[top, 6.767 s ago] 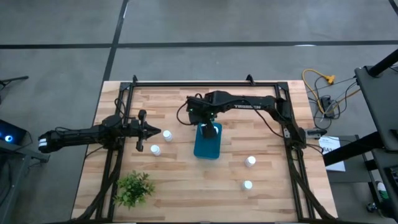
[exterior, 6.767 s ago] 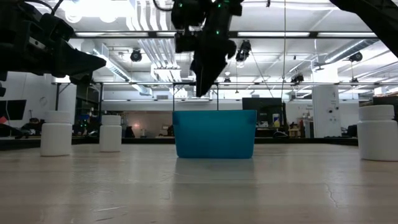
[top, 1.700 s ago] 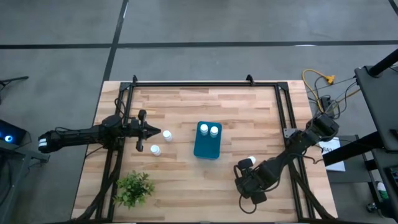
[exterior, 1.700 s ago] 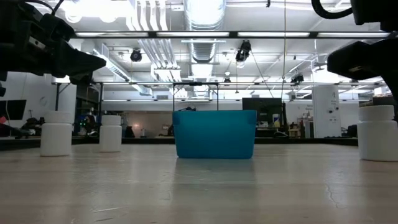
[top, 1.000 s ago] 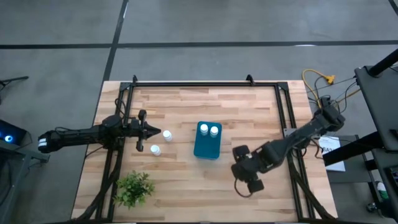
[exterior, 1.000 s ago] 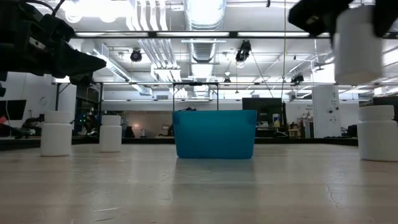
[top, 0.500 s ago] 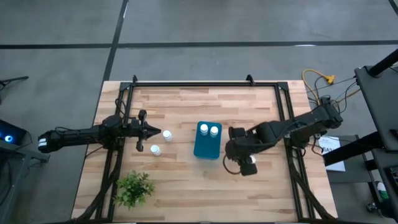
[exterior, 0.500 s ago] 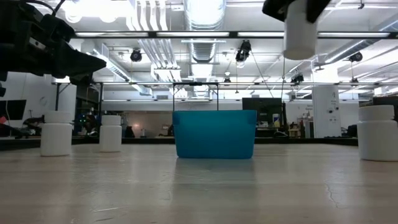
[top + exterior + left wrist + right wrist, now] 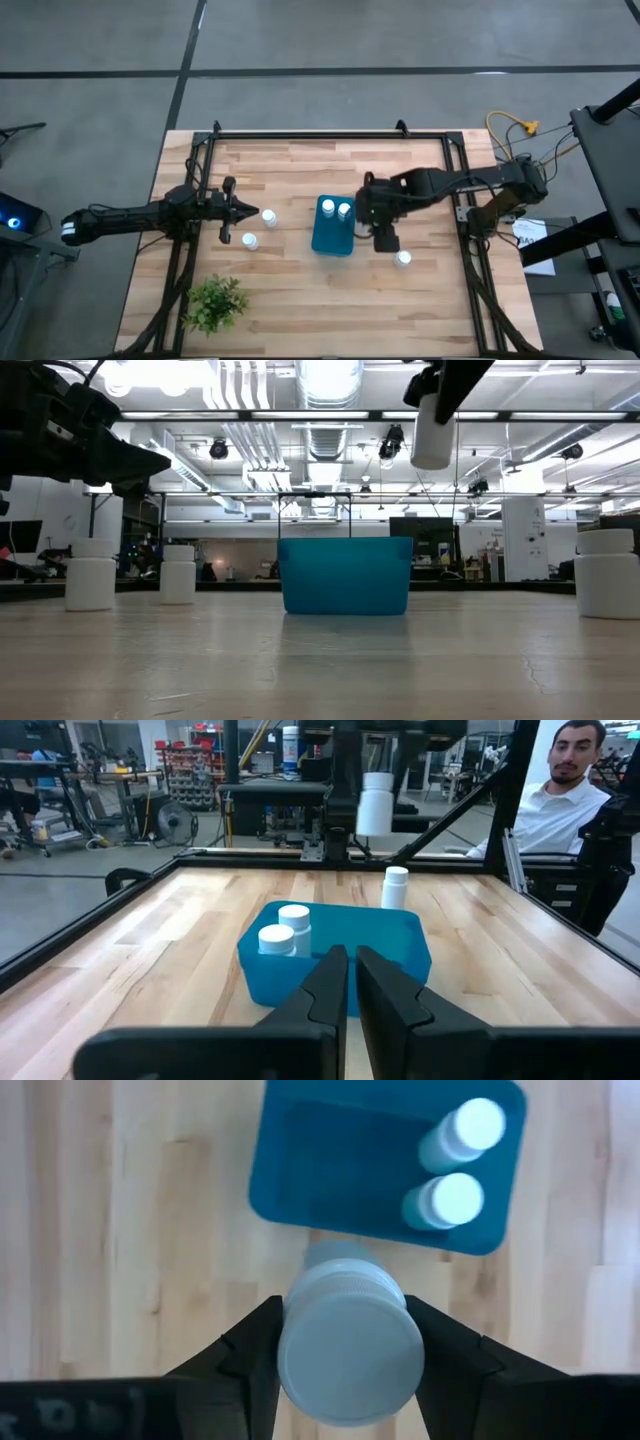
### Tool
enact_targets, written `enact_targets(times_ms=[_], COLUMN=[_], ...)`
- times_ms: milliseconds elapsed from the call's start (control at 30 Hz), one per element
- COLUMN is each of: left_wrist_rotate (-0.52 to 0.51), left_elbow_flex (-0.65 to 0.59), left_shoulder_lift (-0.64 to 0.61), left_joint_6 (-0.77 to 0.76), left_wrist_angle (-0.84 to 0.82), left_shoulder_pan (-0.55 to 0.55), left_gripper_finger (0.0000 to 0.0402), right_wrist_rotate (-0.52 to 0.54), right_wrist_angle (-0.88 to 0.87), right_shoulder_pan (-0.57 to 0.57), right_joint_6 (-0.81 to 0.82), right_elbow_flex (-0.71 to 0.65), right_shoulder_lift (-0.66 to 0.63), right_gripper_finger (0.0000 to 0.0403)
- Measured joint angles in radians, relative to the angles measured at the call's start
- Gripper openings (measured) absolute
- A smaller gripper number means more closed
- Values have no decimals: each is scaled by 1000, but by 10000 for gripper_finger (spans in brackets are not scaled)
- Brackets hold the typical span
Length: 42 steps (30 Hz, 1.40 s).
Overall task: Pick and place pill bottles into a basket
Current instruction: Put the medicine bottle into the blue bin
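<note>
The teal-blue basket (image 9: 333,228) sits mid-table with two white pill bottles (image 9: 327,208) (image 9: 344,209) standing in it. My right gripper (image 9: 385,238) hovers just right of the basket, shut on a third pill bottle (image 9: 432,432) high above the table. Another bottle (image 9: 403,259) stands on the table to the right. Two more (image 9: 269,216) (image 9: 249,240) stand left of the basket, in front of my left gripper (image 9: 238,210). That gripper is shut, level and touches nothing. My right gripper pinches the pill bottle's upper part at the cap (image 9: 348,1350) between its two fingers (image 9: 250,1352), one on each side. The fingers come from above, pointing steeply down. The bottle hangs upright below them, lifted clear of the table, beside the basket's right wall.
A small green plant (image 9: 215,303) stands at the near left. A black frame rail (image 9: 320,133) runs along the table's far edge and sides. A person (image 9: 565,805) sits beyond the table's right side. Bare wood lies near the front edge.
My right gripper has carried the pill bottle from the near right part of the table toward the basket, rising as it went. It keeps its hold, and the bottle stays upright. The bottle that stands on the table to the right has come out from under the arm.
</note>
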Motion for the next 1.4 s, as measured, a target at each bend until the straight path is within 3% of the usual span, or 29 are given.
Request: enact_targets(times_ms=[300,1100,1400], left_wrist_rotate=[0,0,0], left_elbow_flex=[0,0,0], left_shoulder_lift=[0,2,2], left_joint_6=[0,2,2], left_wrist_angle=[0,-1,-1], left_shoulder_pan=[0,0,0], left_gripper_finger=[8,8,8], right_wrist_rotate=[-45,-43,-43], right_wrist_angle=[12,-63,-92], right_shoulder_pan=[-80,-124,-147], right_joint_6=[-66,-239,-245], right_elbow_flex=[40,491,519], right_shoulder_lift=[70,496,524], right_gripper_finger=[160,160,160])
